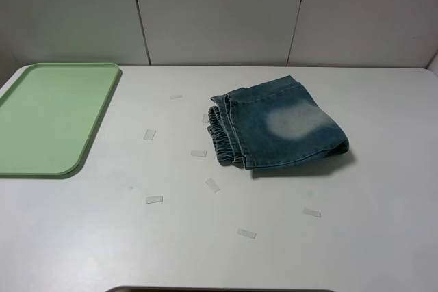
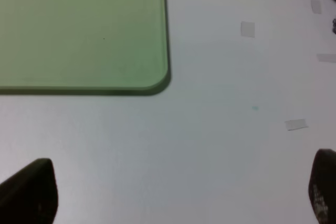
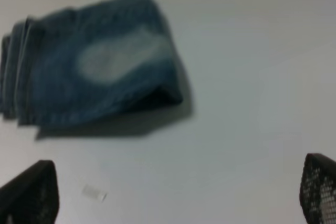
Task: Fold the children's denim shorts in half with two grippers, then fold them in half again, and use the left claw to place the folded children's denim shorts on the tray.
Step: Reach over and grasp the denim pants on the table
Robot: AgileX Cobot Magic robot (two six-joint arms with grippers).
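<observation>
The denim shorts lie folded in a compact bundle on the white table, right of centre, gathered waistband to the left and a pale faded patch on top. They also show in the right wrist view. The pale green tray lies flat at the far left; its corner shows in the left wrist view. Neither arm shows in the exterior high view. My left gripper is open over bare table near the tray's corner. My right gripper is open over bare table, apart from the shorts.
Several small clear tape pieces lie scattered on the table between the tray and the shorts and toward the front. A white panelled wall stands behind the table.
</observation>
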